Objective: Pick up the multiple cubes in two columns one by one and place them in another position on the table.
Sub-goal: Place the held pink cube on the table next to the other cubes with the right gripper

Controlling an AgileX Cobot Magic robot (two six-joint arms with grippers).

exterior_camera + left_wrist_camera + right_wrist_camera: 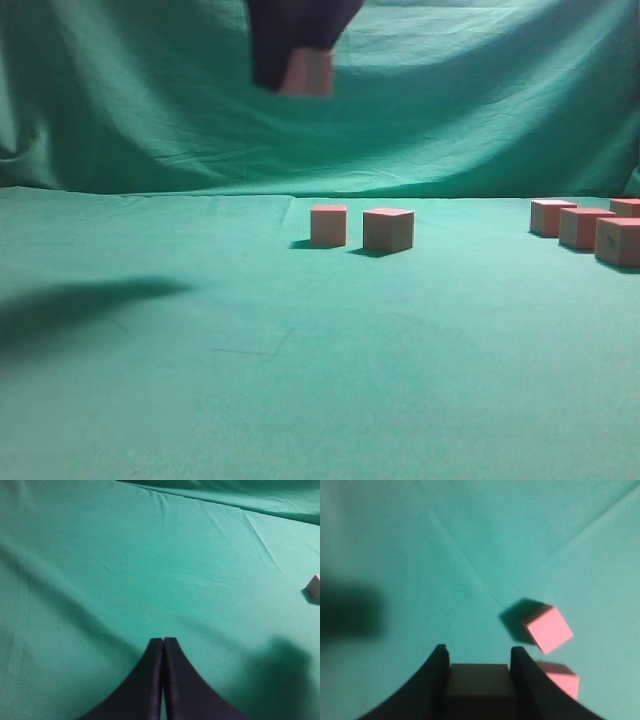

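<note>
High above the table (200, 380) in the exterior view, my right gripper (303, 55) is shut on a pinkish cube (308, 78). In the right wrist view that cube (480, 682) sits dark between the fingers of the right gripper (479, 652). Below it, two cubes (329, 225) (388, 230) stand side by side at mid-table; the right wrist view shows them as well (548, 629) (561, 679). Several more cubes (585, 228) cluster at the far right. My left gripper (163, 640) is shut and empty over bare cloth, with one cube (315, 585) at the frame's right edge.
A draped green cloth backdrop (450, 110) rises behind the table. A dark shadow (80, 300) lies on the cloth at the left. The table's cloth is slightly wrinkled (260, 540).
</note>
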